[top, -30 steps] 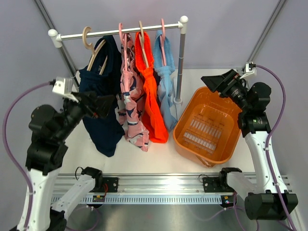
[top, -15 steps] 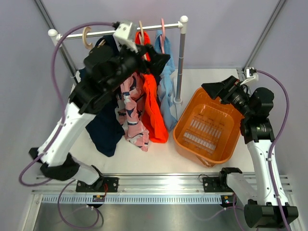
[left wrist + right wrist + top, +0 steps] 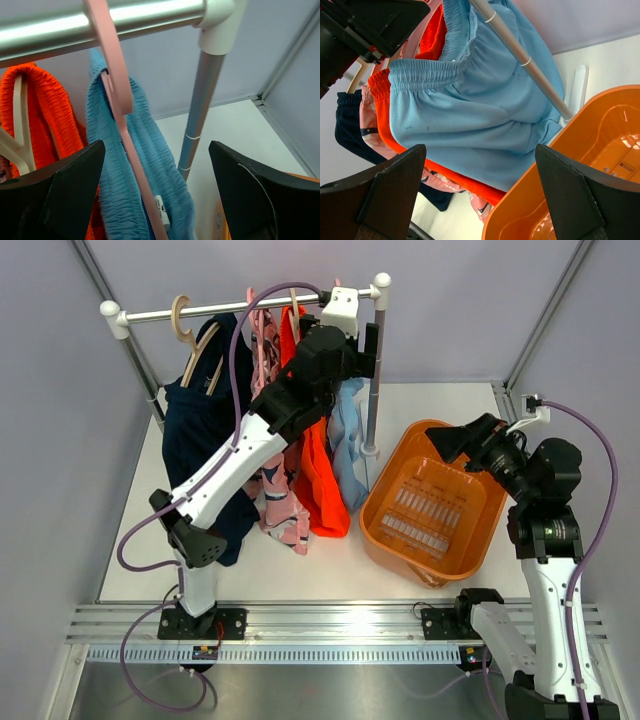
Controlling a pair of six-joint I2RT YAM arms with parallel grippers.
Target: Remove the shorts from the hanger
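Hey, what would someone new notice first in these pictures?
Four shorts hang in a row on the rail at the back. The left tool hovers open by the light blue shorts at the rail's right end. An orange basket sits on the right.

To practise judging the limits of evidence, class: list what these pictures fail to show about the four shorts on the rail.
- Top view: the waistband of the light blue shorts is hidden behind the left arm.
- Right wrist view: the navy shorts are mostly covered by the pink shorts and the orange shorts.
- Left wrist view: the bottom edge cuts off the legs of the light blue shorts.
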